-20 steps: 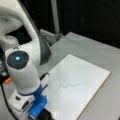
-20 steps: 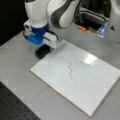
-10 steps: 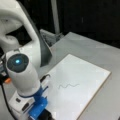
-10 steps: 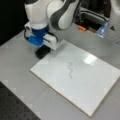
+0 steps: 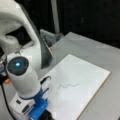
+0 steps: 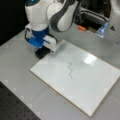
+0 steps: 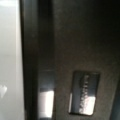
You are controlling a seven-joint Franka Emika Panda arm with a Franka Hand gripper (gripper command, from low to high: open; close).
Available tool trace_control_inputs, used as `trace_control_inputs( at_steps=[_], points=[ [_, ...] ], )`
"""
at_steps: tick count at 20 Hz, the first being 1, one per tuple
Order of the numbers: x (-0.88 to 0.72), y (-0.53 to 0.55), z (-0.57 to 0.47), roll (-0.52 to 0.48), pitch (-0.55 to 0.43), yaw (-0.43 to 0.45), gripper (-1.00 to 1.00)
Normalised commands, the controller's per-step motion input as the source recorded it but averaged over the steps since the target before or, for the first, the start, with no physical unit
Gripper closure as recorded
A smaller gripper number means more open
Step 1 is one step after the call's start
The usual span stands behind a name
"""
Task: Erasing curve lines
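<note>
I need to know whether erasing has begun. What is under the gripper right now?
Under the gripper a black eraser block sits at the white board's edge, away from the curve lines, which look intact. Whether the block's underside touches the board is hidden.

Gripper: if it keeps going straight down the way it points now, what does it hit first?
Probably the black eraser block right under the gripper, beside the whiteboard's edge; contact is unclear. Under it is the grey table. The squiggle lies off that line, unerased.

I'm working in a lab: black curtain (image 5: 85, 20) behind the grey table (image 6: 15, 67), perforated breadboard (image 6: 15, 110) at its edge.
</note>
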Motion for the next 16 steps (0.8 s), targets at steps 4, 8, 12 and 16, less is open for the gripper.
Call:
trace_control_inputs(
  at_steps=[4, 8, 12, 16],
  points=[
    [0.04, -0.07, -0.10, 0.069, -0.098, -0.071, -1.00],
    [0.00, -0.07, -0.08, 0.082, -0.100, -0.076, -1.00],
    [-0.01, -0.06, -0.08, 0.085, -0.111, -0.082, 1.00],
    [-0.02, -0.05, -0.07, 0.074, -0.106, -0.098, 1.00]
  ],
)
